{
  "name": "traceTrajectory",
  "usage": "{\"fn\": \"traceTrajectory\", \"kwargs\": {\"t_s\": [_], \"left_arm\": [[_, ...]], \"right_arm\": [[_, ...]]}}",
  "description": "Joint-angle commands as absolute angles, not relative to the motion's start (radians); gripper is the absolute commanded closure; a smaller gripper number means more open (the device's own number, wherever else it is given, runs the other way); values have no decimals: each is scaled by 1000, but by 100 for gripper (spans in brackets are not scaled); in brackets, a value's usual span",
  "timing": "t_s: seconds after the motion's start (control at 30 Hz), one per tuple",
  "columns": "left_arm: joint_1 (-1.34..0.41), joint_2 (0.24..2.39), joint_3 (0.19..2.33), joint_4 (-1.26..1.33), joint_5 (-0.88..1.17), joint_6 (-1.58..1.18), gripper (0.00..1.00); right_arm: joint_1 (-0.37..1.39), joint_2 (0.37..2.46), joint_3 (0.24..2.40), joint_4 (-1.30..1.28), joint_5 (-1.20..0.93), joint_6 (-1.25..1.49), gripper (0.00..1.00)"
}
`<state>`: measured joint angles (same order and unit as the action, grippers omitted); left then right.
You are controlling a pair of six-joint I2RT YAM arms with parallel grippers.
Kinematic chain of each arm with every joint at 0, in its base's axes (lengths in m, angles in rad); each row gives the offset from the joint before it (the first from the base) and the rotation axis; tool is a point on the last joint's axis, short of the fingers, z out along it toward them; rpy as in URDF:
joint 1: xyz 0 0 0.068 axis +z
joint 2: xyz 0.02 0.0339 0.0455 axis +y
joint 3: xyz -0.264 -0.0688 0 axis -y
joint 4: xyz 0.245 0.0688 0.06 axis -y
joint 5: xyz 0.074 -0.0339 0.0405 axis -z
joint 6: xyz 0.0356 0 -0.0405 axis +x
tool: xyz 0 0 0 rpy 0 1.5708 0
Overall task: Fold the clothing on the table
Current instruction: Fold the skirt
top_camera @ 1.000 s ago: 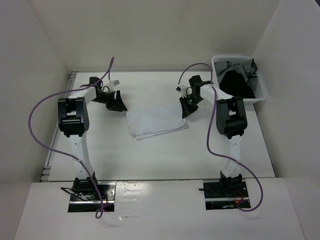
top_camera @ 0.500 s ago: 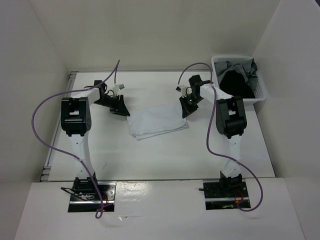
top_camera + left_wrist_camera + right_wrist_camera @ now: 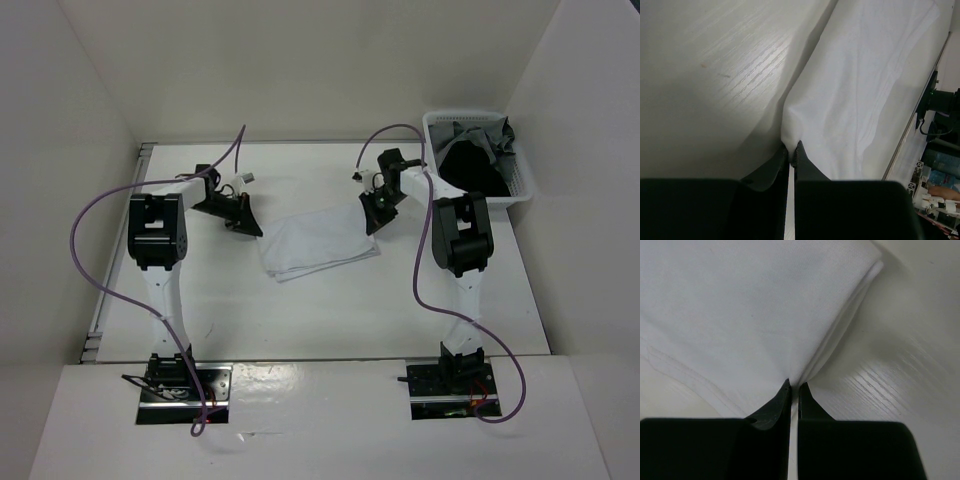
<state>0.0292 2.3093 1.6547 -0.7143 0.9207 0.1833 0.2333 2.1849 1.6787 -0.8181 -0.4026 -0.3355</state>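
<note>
One white table [image 3: 330, 300] bears the partly folded white garment [image 3: 320, 240] at its middle. Left gripper [image 3: 791, 147] and right gripper [image 3: 794, 385] each clamp an opposite edge of it. Grasping looks done; next, lift both ends evenly and fold over.

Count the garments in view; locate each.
3: the white clothing on the table; a black garment and a grey garment in the basket, far right. Others may hide beneath.
</note>
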Motion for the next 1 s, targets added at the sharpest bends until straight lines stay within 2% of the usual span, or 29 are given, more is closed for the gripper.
{"fn": "traceTrajectory", "kwargs": {"t_s": [0.0, 0.43, 0.97], "left_arm": [[15, 2368, 1655, -693, 836, 212, 100], [5, 2339, 1628, -657, 816, 143, 100], [-5, 2330, 1628, -647, 778, 114, 100]], "right_arm": [[241, 2203, 1736, -830, -348, -351, 100], [270, 2109, 1804, -894, -223, -360, 100], [456, 2077, 1962, -1043, -175, -379, 100]]}}
